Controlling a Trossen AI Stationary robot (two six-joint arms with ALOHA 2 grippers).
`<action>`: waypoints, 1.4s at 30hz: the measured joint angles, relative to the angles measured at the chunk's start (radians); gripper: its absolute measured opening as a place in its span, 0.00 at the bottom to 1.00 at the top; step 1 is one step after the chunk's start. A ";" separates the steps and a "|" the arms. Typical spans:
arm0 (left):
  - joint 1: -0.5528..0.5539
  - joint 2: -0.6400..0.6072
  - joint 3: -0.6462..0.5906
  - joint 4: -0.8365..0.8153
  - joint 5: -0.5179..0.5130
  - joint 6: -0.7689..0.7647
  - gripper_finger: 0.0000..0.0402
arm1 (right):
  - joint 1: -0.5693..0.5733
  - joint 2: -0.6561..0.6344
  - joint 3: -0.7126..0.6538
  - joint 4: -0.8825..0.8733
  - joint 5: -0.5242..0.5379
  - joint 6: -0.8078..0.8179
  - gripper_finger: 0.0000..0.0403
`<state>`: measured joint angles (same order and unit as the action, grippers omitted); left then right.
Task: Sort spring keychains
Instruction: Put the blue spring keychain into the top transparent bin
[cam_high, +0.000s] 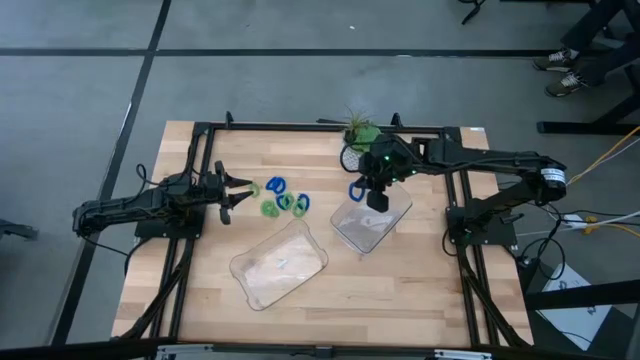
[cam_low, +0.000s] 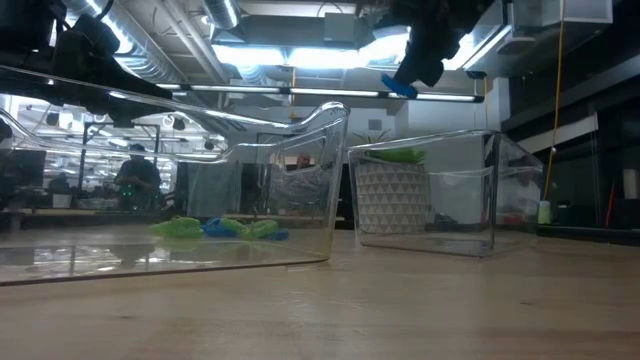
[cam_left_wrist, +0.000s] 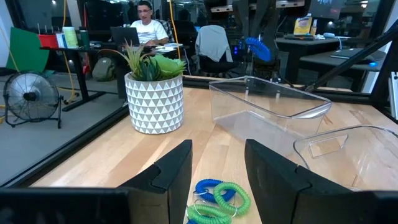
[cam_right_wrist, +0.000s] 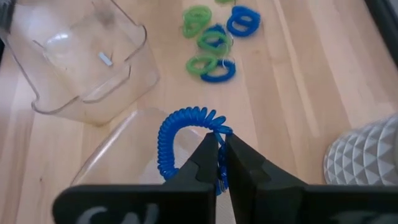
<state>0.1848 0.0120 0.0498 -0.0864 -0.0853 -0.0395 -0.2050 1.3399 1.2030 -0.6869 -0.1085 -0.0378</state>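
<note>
Holding a blue keychain clamped above the smaller clear tray, the right gripper hangs there. Both that tray and the larger tray look empty. Other keychains lie on the table before the left gripper, whose fingers are spread.

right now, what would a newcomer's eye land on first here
The right claw hangs above the smaller clear tray, shut on a bright blue spring keychain. A cluster of blue and green keychains lies on the wood just ahead of the open left claw. A potted plant stands at the table's far edge.
</note>
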 joint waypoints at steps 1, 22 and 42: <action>0.000 0.000 0.000 0.000 0.000 0.000 0.36 | 0.000 0.000 0.000 -0.003 0.000 0.000 0.05; 0.000 0.000 0.001 0.000 0.000 0.000 0.36 | 0.000 0.000 0.000 -0.258 -0.001 0.034 0.06; 0.000 0.000 0.002 0.000 0.000 0.000 0.36 | 0.000 0.000 0.000 -0.280 0.003 0.090 0.28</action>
<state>0.1849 0.0116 0.0513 -0.0865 -0.0856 -0.0395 -0.2050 1.3398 1.2034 -0.9667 -0.1059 0.0525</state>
